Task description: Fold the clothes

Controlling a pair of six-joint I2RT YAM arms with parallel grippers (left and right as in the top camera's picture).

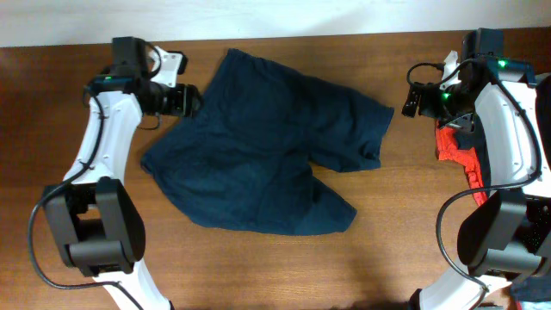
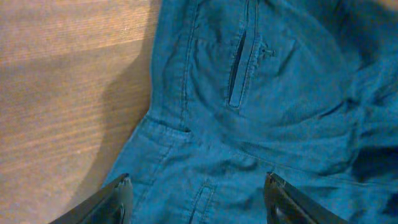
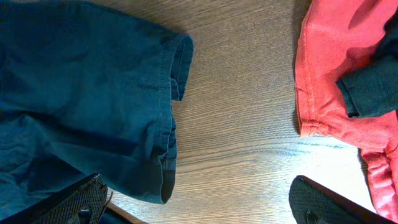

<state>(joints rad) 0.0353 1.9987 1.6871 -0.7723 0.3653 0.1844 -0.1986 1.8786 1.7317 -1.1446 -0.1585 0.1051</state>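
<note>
Hovering L gripper (image 2: 196,190) over navy shorts (image 1: 267,155), fingers spread. Hanging R gripper (image 3: 199,199), spread too, betw shorts & orange-red garment (image 3: 329,81).

Non-task items: wooden table (image 1: 284,267), dark reddish-brown, grain running 9-to-3 in the overhead view, fills almost the whole frame. Pale off-white strip (image 1: 258,17) runs along 12 o'clock past the table's far edge, deeper toward 11 than toward 1; can't tell if it's wall or floor. Left wrist view: tabletop (image 2: 62,93) shows at 9 o'clock, lighter band toward 10, soft shadow below it. Right wrist view: wood (image 3: 242,93) runs 12 to 6 through centre, glare patch near 4.
</note>
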